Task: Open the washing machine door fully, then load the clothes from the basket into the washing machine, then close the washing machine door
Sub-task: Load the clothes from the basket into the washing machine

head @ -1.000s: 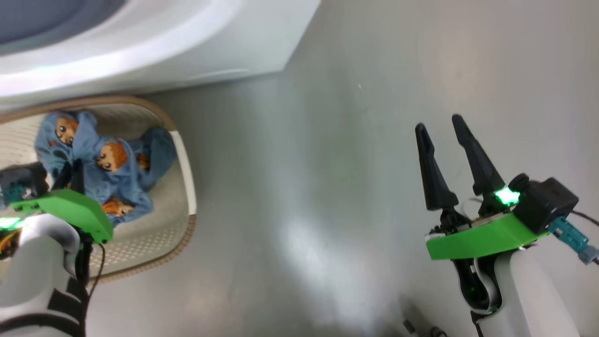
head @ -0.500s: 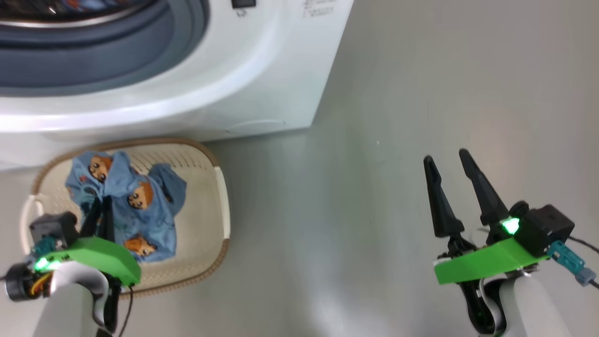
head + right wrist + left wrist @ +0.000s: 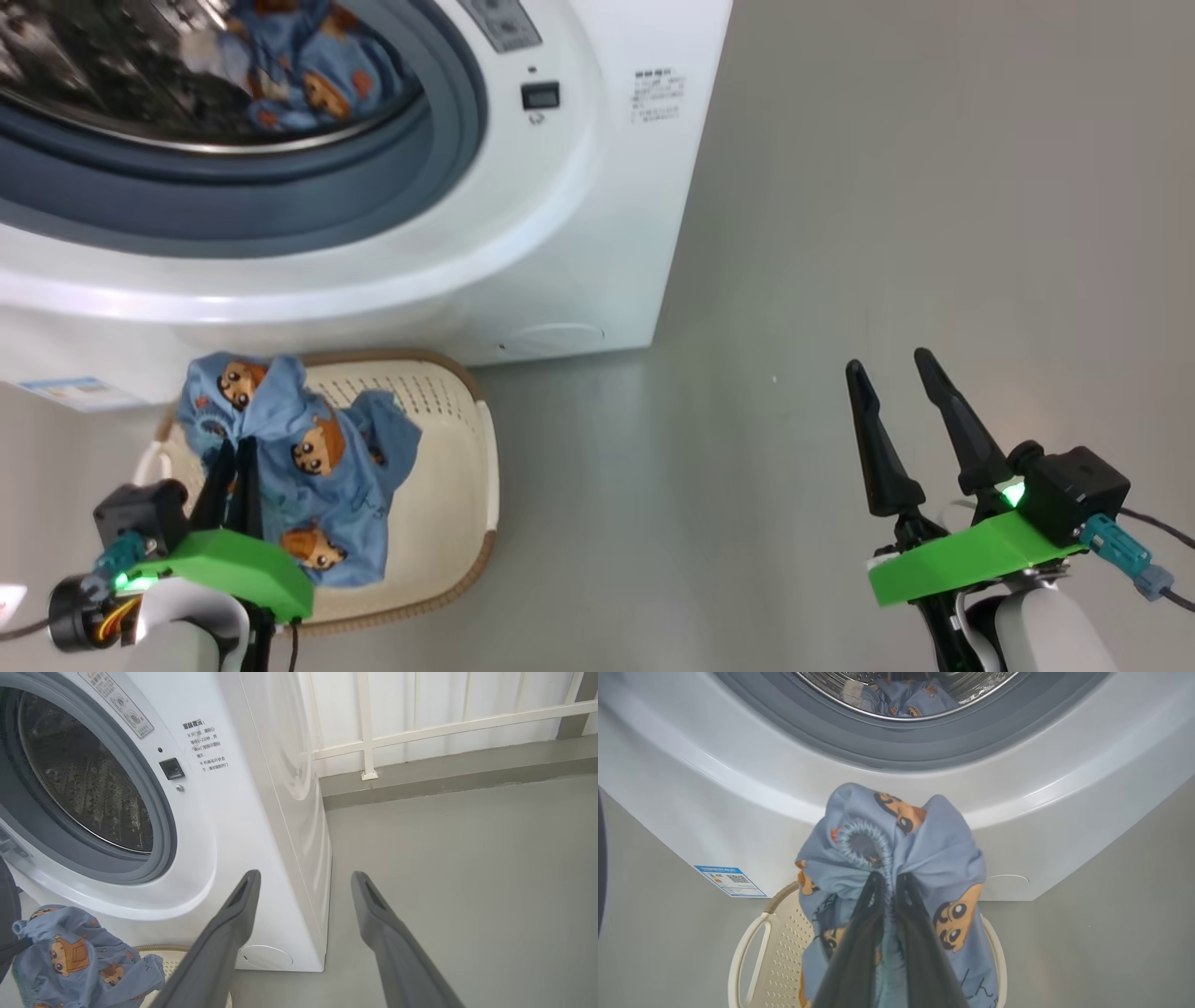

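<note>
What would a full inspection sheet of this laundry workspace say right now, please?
Surface: grey floor, glossy.
Job's things: washing machine with its drum opening uncovered, clothes in the drum; bear-print garment hanging over the basket.
Clutter: nothing seen.
Grippers: left gripper shut on the bear-print garment; right gripper open, holding nothing.
Cables: black cable at the right wrist; coloured wires at the left wrist.
Surroundings: white railing behind the machine; blue label sticker on its front.

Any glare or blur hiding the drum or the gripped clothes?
Head view: glare band on the washing machine front, drum readable. Left wrist view: clothes sharp, left pincer soft from closeness. Right wrist view: drum dark, sheen on the machine's side.
</note>
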{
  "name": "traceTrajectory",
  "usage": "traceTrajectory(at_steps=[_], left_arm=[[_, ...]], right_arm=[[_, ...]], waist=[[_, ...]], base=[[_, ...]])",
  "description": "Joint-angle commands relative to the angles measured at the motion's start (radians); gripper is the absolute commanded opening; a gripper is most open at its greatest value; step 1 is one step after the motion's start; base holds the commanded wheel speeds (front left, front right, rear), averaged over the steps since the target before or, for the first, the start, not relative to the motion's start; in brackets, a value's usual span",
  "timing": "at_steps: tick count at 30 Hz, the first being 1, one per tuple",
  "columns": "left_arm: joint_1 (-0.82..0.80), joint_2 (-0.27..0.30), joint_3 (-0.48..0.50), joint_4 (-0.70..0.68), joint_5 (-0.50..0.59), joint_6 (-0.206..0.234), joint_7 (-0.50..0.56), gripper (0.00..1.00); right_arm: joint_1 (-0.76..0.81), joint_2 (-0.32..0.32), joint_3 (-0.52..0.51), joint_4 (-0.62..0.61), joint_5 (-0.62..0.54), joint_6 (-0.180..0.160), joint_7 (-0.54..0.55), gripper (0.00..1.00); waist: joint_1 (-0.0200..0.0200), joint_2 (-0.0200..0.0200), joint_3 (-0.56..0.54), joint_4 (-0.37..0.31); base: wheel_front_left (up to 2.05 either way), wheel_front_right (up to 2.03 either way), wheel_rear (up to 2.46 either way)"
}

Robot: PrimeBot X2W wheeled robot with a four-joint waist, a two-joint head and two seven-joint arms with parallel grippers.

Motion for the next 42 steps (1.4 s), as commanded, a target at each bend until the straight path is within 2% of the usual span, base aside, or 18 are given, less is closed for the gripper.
traceTrajectory(at_steps=[1, 6, 22, 29, 42], left_arm=[[0.03, 0.023, 0.032, -0.045, -0.003, 0.011, -0.007, 0.0], [0.063, 0.018, 0.039, -0.097, 0.001, 0.02, -0.007, 0.0], [0.226, 0.008, 0.068, -0.416, 0.033, 0.023, -0.007, 0.0], [0.293, 0.0, 0.09, -0.542, 0.041, 0.045, -0.007, 0.0], [0.385, -0.014, 0.087, -0.653, 0.047, 0.064, -0.007, 0.0]], right_arm=[[0.021, 0.001, 0.028, -0.017, -0.012, 0.006, -0.005, 1.0], [0.032, 0.001, 0.032, -0.009, -0.019, 0.006, -0.005, 1.0], [0.069, 0.001, 0.026, -0.027, -0.021, 0.006, -0.005, 1.0], [0.085, 0.001, 0.018, -0.047, -0.037, 0.006, -0.005, 1.0], [0.107, 0.001, 0.01, -0.062, -0.038, 0.006, -0.005, 1.0]], waist=[[0.0, 0.0, -0.061, 0.017], [0.0, 0.0, -0.101, 0.02], [0.0, 0.0, -0.203, 0.019], [0.0, 0.0, -0.228, 0.003], [0.0, 0.0, -0.254, -0.007]], base=[[0.0, 0.0, 0.0], [0.0, 0.0, 0.0], [0.0, 0.0, 0.0], [0.0, 0.0, 0.0], [0.0, 0.0, 0.0]])
